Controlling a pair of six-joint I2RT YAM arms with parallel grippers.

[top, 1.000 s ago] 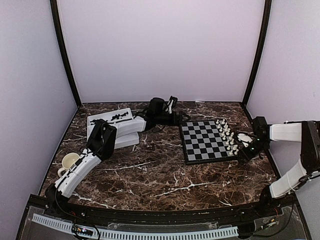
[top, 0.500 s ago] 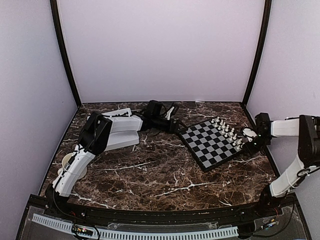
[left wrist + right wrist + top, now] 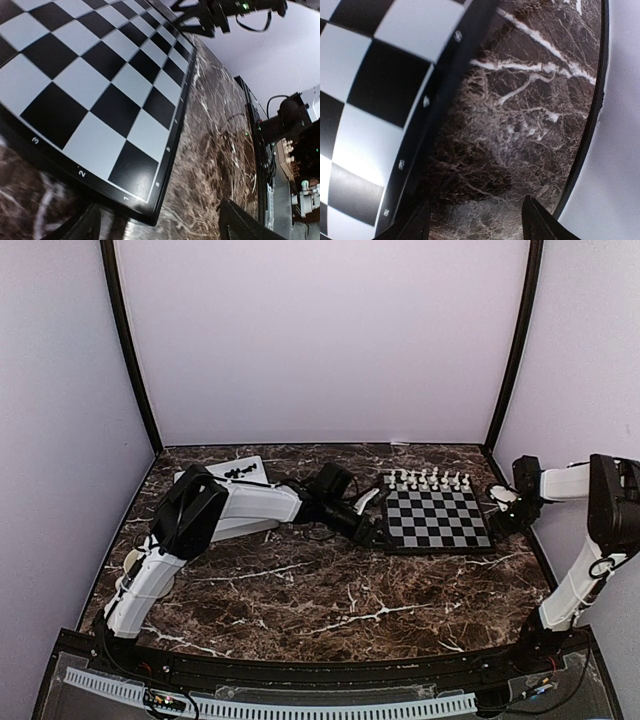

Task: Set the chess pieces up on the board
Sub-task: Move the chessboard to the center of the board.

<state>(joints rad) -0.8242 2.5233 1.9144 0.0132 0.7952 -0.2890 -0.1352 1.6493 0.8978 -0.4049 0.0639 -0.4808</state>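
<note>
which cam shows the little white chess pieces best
The top external view: the tiny white chess pieces stand in a row along the far edge of the black-and-silver checked board. Both wrist views show only bare board squares and rim, no pieces.

The black-and-silver square chessboard (image 3: 437, 525) is set right of centre on the dark marble table (image 3: 330, 590); tiny white chessmen (image 3: 428, 480) are ranked along its far edge; tiny black chessmen (image 3: 240, 472) are kept in the white rectangular tray (image 3: 213, 471) at far left.

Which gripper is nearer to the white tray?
Left. The left gripper is at the board's near left corner, toward the tray; the right gripper is past the board's right edge.
</note>
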